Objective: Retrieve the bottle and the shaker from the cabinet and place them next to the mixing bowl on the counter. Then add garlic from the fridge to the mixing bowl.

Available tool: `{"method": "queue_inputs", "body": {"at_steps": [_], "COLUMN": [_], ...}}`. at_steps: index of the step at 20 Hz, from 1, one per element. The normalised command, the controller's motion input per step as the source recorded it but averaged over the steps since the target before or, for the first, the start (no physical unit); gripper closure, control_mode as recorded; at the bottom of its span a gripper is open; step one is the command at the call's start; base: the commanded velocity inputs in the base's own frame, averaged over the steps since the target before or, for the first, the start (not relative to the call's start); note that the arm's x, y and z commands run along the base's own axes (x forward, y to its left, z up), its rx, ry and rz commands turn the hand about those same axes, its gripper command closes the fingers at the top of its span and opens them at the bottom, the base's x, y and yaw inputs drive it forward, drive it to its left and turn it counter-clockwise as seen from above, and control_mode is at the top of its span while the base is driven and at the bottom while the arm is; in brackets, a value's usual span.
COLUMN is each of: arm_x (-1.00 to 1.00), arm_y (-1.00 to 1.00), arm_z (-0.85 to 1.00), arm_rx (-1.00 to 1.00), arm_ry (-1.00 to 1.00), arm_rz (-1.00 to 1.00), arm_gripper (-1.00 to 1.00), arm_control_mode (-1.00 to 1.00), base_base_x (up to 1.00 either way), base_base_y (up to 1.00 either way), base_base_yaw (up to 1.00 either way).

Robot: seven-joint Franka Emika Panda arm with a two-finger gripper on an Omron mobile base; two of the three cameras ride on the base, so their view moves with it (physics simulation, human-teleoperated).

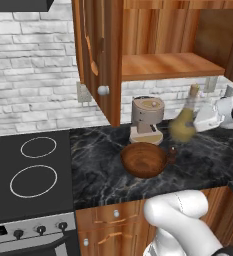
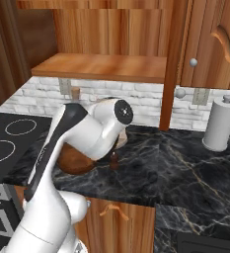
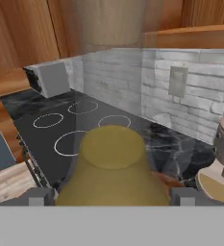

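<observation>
An olive-yellow bottle (image 1: 183, 126) with a cork neck hangs tilted just above the counter, right of the wooden mixing bowl (image 1: 144, 160). My gripper (image 1: 194, 121) reaches in from the right and is shut on its body. In the hand view the bottle (image 3: 112, 168) sits between the two finger tips (image 3: 40, 196), with my gripper (image 3: 112, 197) around its wide base. A small brown shaker (image 1: 172, 154) stands on the counter against the bowl's right side, and the shaker (image 2: 114, 159) is also seen beside the arm. Garlic and fridge are out of view.
The cabinet door (image 1: 100, 55) stands open over the counter, its shelf (image 1: 168, 65) bare. A coffee machine (image 1: 147, 120) stands behind the bowl. The stove (image 1: 28, 170) is to the left. A paper towel roll (image 2: 220, 123) stands at the right on the dark marble counter (image 2: 185, 163).
</observation>
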Motion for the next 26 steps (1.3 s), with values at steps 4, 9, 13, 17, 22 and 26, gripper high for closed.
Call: {"method": "queue_inputs", "body": {"at_steps": [4, 9, 13, 17, 22, 26], "arm_x": [-0.23, -0.09, -0.08, -0.02, 0.01, 0.18], "arm_y": [-0.15, -0.35, -0.51, -0.51, -0.14, 0.0], "arm_z": [-0.61, -0.77, -0.73, -0.81, -0.76, -0.52], "arm_rx": [-0.01, -0.01, -0.04, -0.03, -0.01, -0.02], "arm_ry": [-0.04, 0.0, 0.0, 0.0, 0.0, -0.03], "arm_rz": [0.14, 0.07, 0.02, 0.0, 0.0, 0.0], "arm_gripper": [1.0, 1.0, 1.0, 1.0, 1.0, 1.0], "arm_control_mode": [-1.0, -1.0, -1.0, -1.0, -1.0, -1.0], "base_base_x": [0.0, 0.0, 0.0, 0.0, 0.0, 0.0], "base_base_y": [0.0, 0.0, 0.0, 0.0, 0.0, 0.0], "base_base_yaw": [0.0, 0.0, 0.0, 0.0, 0.0, 0.0]}}
